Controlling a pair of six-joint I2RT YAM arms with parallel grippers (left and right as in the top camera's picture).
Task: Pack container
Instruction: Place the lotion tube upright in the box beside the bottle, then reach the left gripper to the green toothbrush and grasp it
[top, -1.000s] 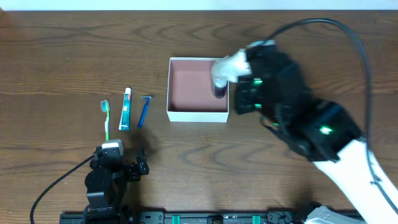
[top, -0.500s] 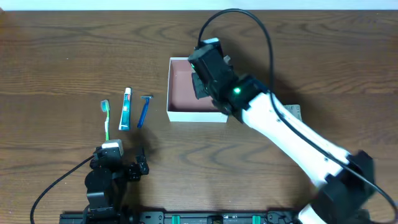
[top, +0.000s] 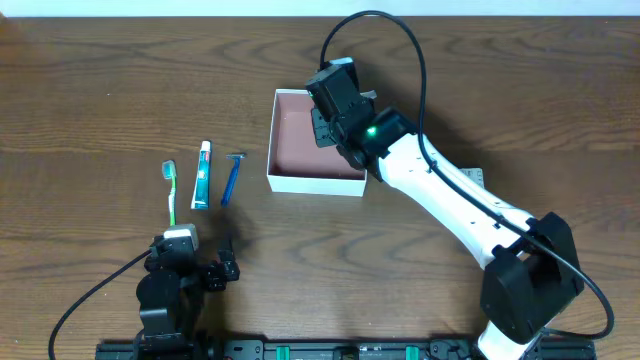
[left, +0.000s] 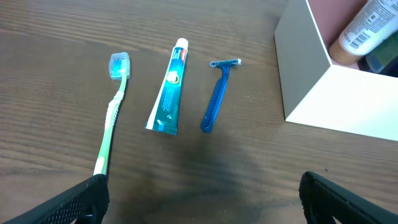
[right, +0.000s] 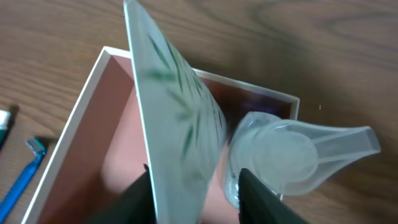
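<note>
Right gripper (top: 325, 118) hangs over the far right part of the box (top: 315, 183), which sits mid-table with its pink floor showing; from overhead I cannot tell how its jaws stand. Left gripper (top: 213, 270) rests at the near edge, apart from the toothbrush (top: 170, 190), toothpaste tube (top: 202, 175) and razor (top: 232, 178) lying in a row left of the box. From the left wrist, that gripper is spread wide and empty, and beside a dark bottle a white squeeze tube sits cap down inside the box; its barcode and fine print are too small to read, as is the toothpaste tube's lettering. From the right wrist, the jaws are closed partway on the same white squeeze tube with a green leaf print, no words legible, held crimped end up just beside a clear pump top (right: 292, 155). Likely trouble: dropped like this, the squeeze tube may land propped against the bottle or snag the wall, and a nudge could tip the bottle or shove the light box.
</note>
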